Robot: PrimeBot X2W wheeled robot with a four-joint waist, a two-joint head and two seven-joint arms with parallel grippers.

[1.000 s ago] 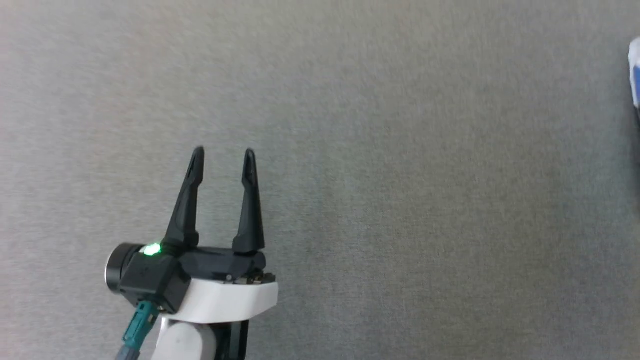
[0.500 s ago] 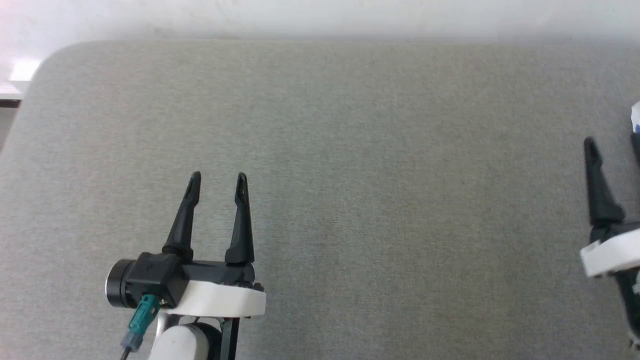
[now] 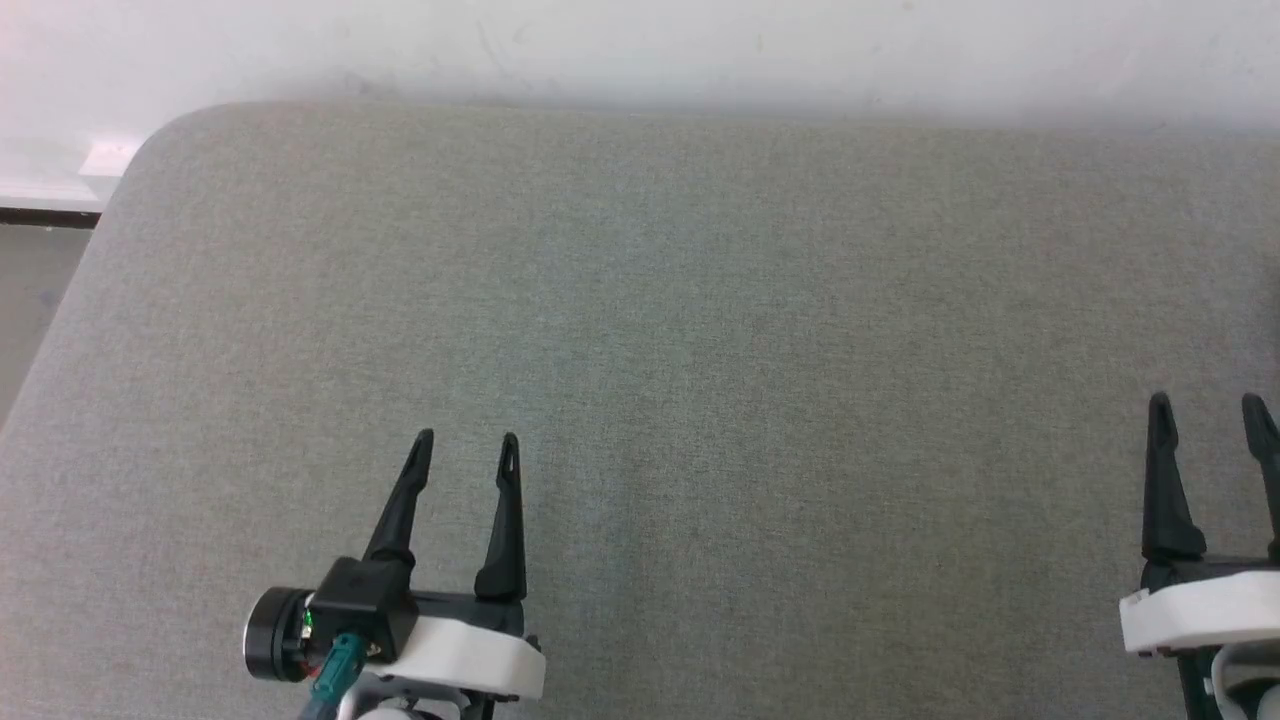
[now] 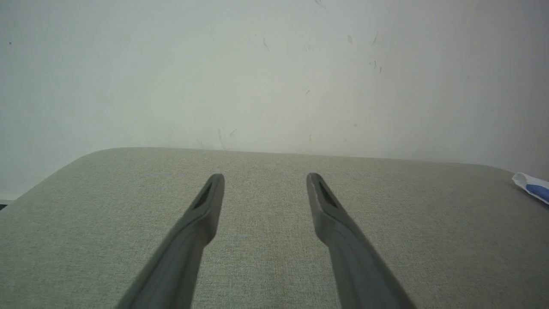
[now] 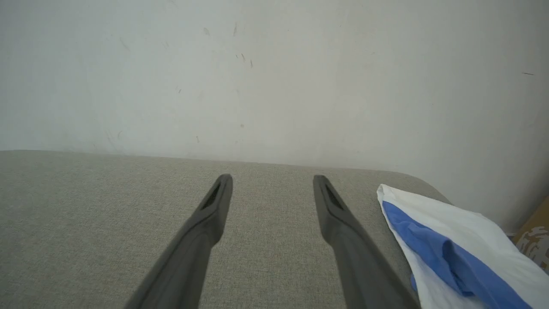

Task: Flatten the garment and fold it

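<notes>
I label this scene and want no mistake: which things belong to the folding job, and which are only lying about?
For the job: the white and blue garment; left hand, open; right hand, open.
Only around: grey table; white wall; a brown thing past the table's corner, too little showing to name.

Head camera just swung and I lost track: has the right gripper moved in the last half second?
Yes. Judged against the far edge of the table, the right gripper now sits farther from it, drawn back toward the robot.
</notes>
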